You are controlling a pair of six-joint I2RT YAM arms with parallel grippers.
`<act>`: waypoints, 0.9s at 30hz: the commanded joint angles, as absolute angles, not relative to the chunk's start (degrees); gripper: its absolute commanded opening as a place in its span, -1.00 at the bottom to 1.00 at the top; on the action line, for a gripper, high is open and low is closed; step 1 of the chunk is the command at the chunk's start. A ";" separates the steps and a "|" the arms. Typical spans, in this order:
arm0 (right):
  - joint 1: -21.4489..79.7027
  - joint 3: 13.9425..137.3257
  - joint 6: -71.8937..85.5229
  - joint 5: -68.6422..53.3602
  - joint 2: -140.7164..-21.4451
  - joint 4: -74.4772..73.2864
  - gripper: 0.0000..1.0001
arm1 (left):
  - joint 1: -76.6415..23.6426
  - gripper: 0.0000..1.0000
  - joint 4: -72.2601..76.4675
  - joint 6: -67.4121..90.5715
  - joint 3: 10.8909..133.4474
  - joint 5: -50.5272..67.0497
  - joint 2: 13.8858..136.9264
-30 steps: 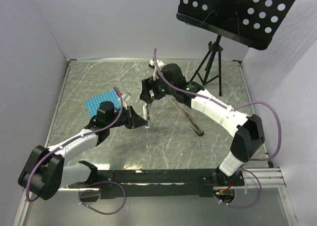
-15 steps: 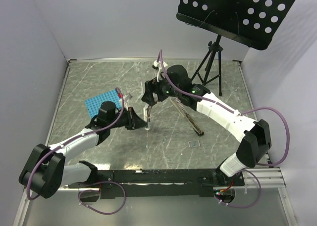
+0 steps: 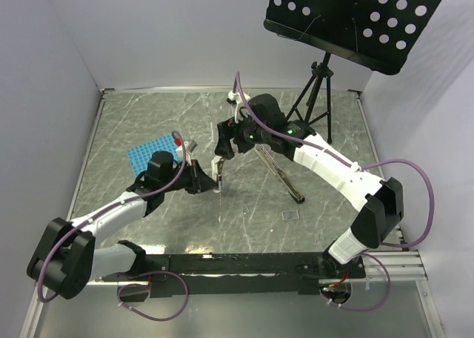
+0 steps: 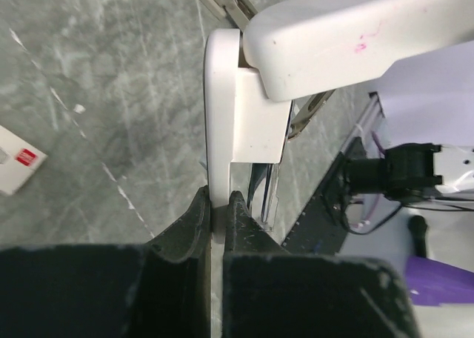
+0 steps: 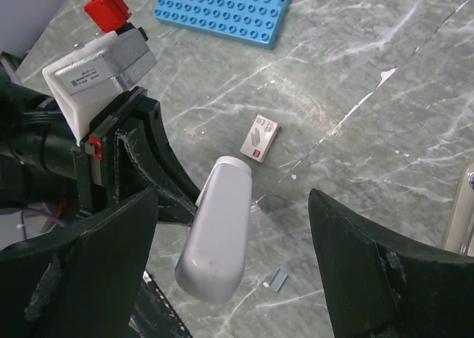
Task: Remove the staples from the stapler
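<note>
The white stapler point(image 3: 218, 172) is held upright over the table's middle. My left gripper point(image 3: 207, 179) is shut on it. In the left wrist view the jaws point(image 4: 218, 199) pinch the stapler's thin white base point(image 4: 220, 130), its white top arm point(image 4: 355, 34) swings off to the right, and a thin metal rail point(image 4: 264, 193) shows beside it. My right gripper point(image 3: 224, 147) is open just above the stapler. In the right wrist view the stapler's rounded white end point(image 5: 218, 234) lies between the spread fingers point(image 5: 385, 279), untouched.
A blue studded plate point(image 3: 152, 154) lies left of the left gripper. A small white-and-red block point(image 5: 260, 138) and a tiny grey piece point(image 5: 276, 280) lie on the table. A silvery metal bar point(image 3: 280, 173) lies right of centre. A music stand tripod point(image 3: 315, 93) stands at the back right.
My right gripper has risen and drawn back a little from the stapler, staying open. My left gripper keeps its hold and has barely moved.
</note>
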State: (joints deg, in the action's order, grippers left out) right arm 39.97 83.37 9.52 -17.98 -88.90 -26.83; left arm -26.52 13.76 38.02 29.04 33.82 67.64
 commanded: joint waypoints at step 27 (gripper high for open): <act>40.96 79.01 20.83 -16.44 -84.89 -26.28 0.15 | -26.81 -0.98 12.92 37.53 32.87 29.62 67.50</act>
State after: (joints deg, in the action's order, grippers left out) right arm 40.62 76.64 19.31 -15.77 -82.89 -30.79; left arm -26.61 8.03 37.58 31.33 26.83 68.12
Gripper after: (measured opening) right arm 0.582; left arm 0.063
